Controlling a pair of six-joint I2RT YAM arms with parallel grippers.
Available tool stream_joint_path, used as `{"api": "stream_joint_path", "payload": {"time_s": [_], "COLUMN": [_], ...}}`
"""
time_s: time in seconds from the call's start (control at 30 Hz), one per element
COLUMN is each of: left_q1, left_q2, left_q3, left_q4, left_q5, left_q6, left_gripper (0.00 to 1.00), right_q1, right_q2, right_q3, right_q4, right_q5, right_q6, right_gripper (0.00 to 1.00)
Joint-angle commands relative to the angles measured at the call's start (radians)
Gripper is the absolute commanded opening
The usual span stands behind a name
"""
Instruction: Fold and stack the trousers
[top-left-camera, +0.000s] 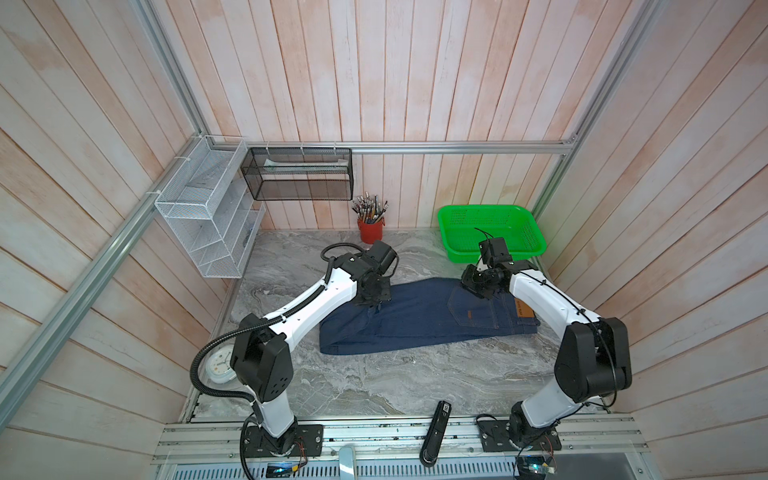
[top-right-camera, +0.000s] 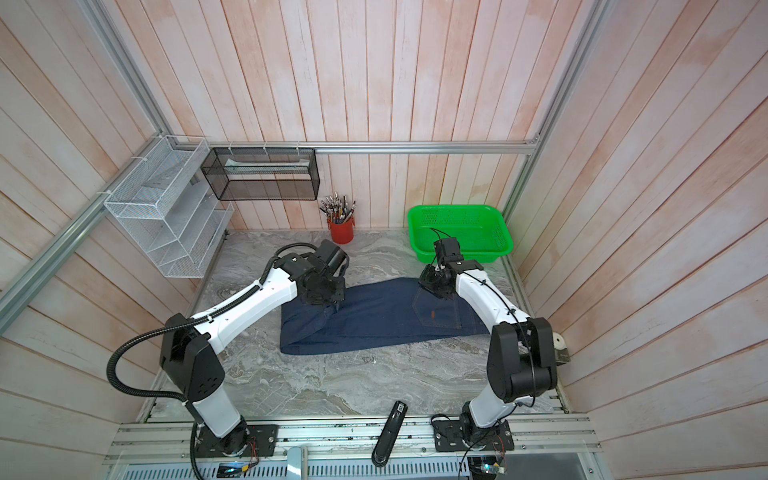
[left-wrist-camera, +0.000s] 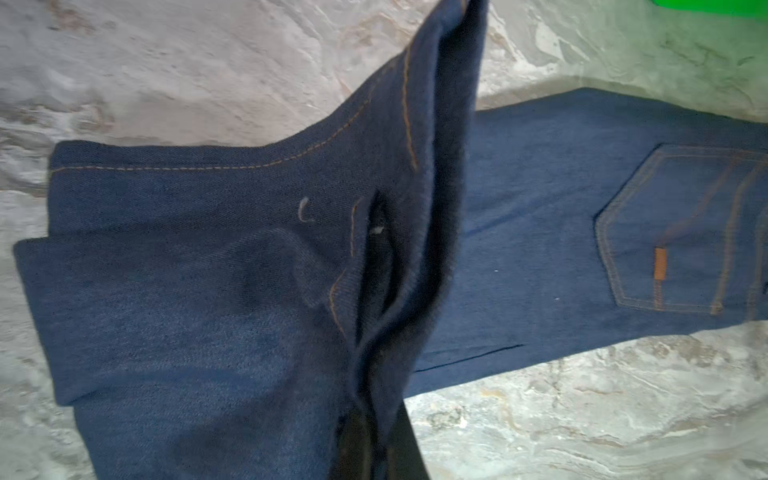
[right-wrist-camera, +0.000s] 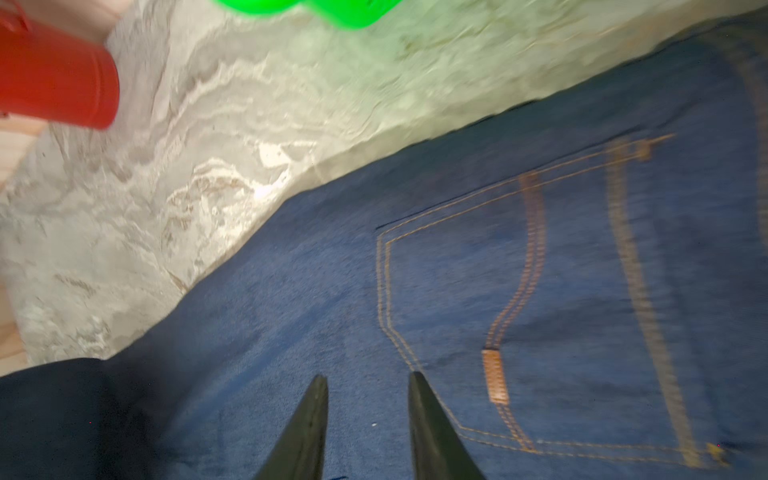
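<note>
The trousers (top-left-camera: 415, 322) lie at the middle of the table (top-left-camera: 395, 374), where the left gripper (top-left-camera: 375, 305), closed on their lifted 9 o'clock leg end, likely folds it waistward, while the right gripper (right-wrist-camera: 368, 376) hovers part-open and empty at 2 o'clock.

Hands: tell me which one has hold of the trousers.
The left hand: it is shut on a raised fold of the trousers. The right hand stands open by the back pocket, with nothing between its fingers.
</note>
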Motion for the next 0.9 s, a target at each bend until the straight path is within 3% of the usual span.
{"api": "stream_joint_path", "payload": {"time_s": [0.0,0.43,0.7,0.87], "left_q1": [-0.043,-0.156,-0.164,-0.165], "left_q2": [0.077,0.367,0.421,0.403], "left_q3": [0.067,0.319,0.317,0.307], "left_q4": [0.065,0.096,0.137,0.171], "left_q5": [0.027,0.053,0.087,0.13], "left_q6": [-0.088,-0.135,-0.138,-0.127], "left_gripper": [0.0,0.0,0.01,0.34], "right_q1": [-0.035,-0.094,-0.094,-0.094], "right_q2": [-0.035,-0.085,-0.081,-0.084], "right_q3": [-0.024,-0.039,-0.044,-0.05], "right_q4": [-0.02,-0.03,-0.026,-0.028], "right_q5": [0.0,-0.015,-0.029,-0.032], "right_q6": [-0.018,-0.034,-0.029,-0.029], "right_gripper": [0.34,0.34,0.34,0.34]}}
